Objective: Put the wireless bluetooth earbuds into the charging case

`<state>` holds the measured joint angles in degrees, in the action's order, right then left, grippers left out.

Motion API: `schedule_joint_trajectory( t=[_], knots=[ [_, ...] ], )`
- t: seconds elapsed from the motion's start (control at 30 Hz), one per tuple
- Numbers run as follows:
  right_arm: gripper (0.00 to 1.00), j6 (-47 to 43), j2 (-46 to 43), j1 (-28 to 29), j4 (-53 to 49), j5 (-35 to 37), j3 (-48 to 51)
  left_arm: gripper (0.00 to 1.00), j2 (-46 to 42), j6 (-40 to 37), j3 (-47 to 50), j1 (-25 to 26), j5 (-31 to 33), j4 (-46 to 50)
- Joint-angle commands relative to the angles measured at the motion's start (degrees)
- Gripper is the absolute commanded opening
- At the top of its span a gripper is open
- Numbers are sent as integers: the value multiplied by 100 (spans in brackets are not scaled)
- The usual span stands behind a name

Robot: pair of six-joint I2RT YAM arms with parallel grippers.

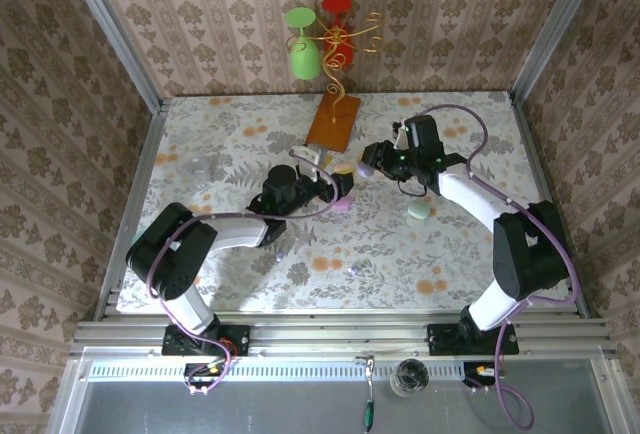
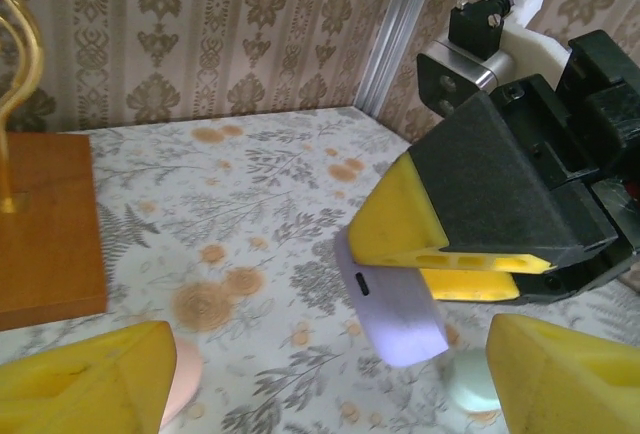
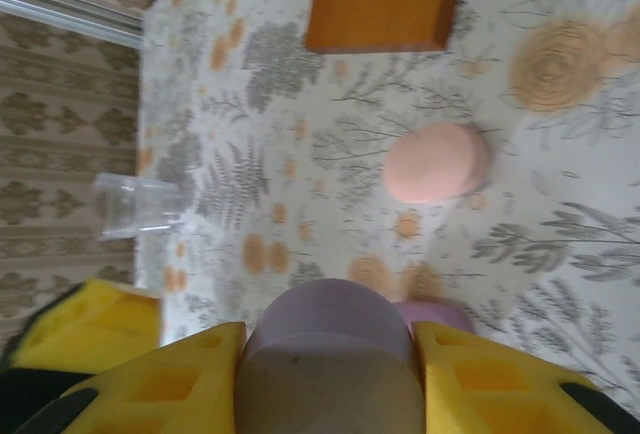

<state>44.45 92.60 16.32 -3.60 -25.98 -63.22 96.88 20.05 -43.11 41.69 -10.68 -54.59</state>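
At mid-table, the right gripper [image 3: 330,379] is clamped on the purple case [image 3: 328,319], with a yellow finger pressed to each side. The case is a smooth, rounded lavender pebble with a soft sheen. From the left wrist it shows as a flattish slab tilted down toward the table [image 1: 250,254], with a small dark slot in its edge. I cannot tell whether its lid is open or whether its low end touches the table.

The left gripper [image 2: 330,379] faces the case from close by. Its fingers stand well apart with nothing between them.

The pink case [image 3: 437,162] lies flat on the table just beside one of the left gripper's fingers. The mint case [image 1: 419,212] lies beside the right arm. A small mauve rounded thing [image 3: 437,312] sits on the table in front and to the left of the held case, and I cannot tell what it is.

A tiny pale speck [image 1: 352,267] lies toward the near edge, well apart from both grippers. It is too small to tell whether it is a bud.

A wooden base [image 1: 333,120] stands behind the grippers, and a clear cup [image 1: 197,164] stands off to the left.
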Motion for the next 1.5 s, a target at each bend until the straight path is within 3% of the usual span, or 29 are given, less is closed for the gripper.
schedule_joint_trajectory(
  t=[0.0,0.23,0.67,1.07,1.47],
  knots=[
    [29,422,-201,-28,520,-498,49,79,242,496,-266,56,-219,-552],
    [28,632,-264,-41,793,-780,142,75,602,791,-582,41,-426,-782],
    [28,869,-265,-38,1192,-1171,274,55,767,985,-729,-35,-769,-869],
    [28,1066,-317,-76,1531,-1261,373,24,785,1083,-681,-58,-997,-969],
    [44,1008,-400,-111,1665,-1261,460,22,517,1041,-444,-153,-1236,-998]
  ],
)
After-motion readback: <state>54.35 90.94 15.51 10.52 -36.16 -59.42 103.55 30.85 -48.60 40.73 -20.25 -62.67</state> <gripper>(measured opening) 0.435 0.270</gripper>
